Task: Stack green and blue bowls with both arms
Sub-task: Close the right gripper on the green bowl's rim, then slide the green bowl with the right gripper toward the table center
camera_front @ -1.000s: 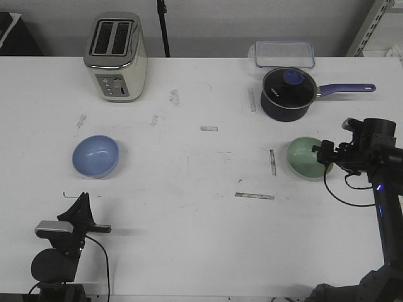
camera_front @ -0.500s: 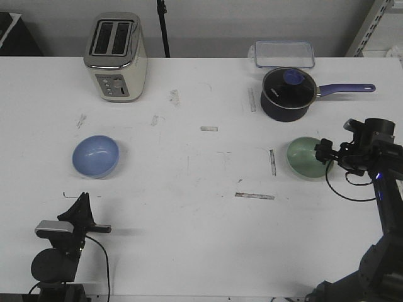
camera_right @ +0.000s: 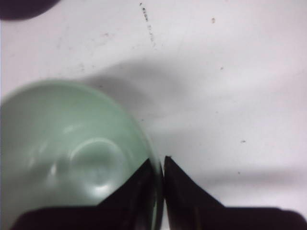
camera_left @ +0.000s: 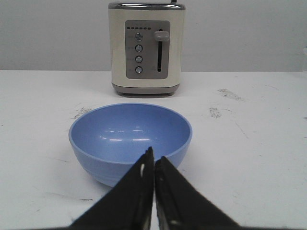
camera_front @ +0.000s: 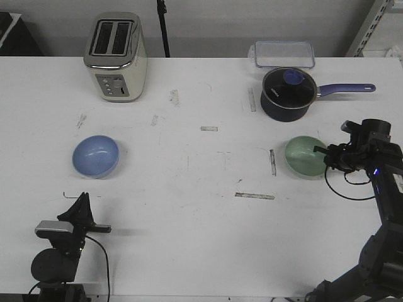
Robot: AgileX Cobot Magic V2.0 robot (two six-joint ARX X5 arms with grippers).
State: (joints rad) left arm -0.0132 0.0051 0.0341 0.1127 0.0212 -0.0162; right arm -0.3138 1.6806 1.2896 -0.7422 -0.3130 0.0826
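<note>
The blue bowl (camera_front: 95, 156) sits upright on the white table at the left; it also shows in the left wrist view (camera_left: 129, 129). My left gripper (camera_front: 82, 200) is shut and empty, just short of the bowl's near side (camera_left: 154, 160). The green bowl (camera_front: 304, 157) is at the right, and it fills part of the right wrist view (camera_right: 72, 143). My right gripper (camera_front: 327, 154) is shut on the green bowl's right rim, one finger inside and one outside (camera_right: 159, 165).
A cream toaster (camera_front: 115, 56) stands at the back left, straight beyond the blue bowl (camera_left: 146, 48). A dark navy saucepan (camera_front: 288, 93) with a long handle sits just behind the green bowl. A clear lidded container (camera_front: 284, 53) lies behind the saucepan.
The right arm has shifted and the green bowl has slid slightly to the left with the gripper on its rim. The left arm and blue bowl have not moved.
</note>
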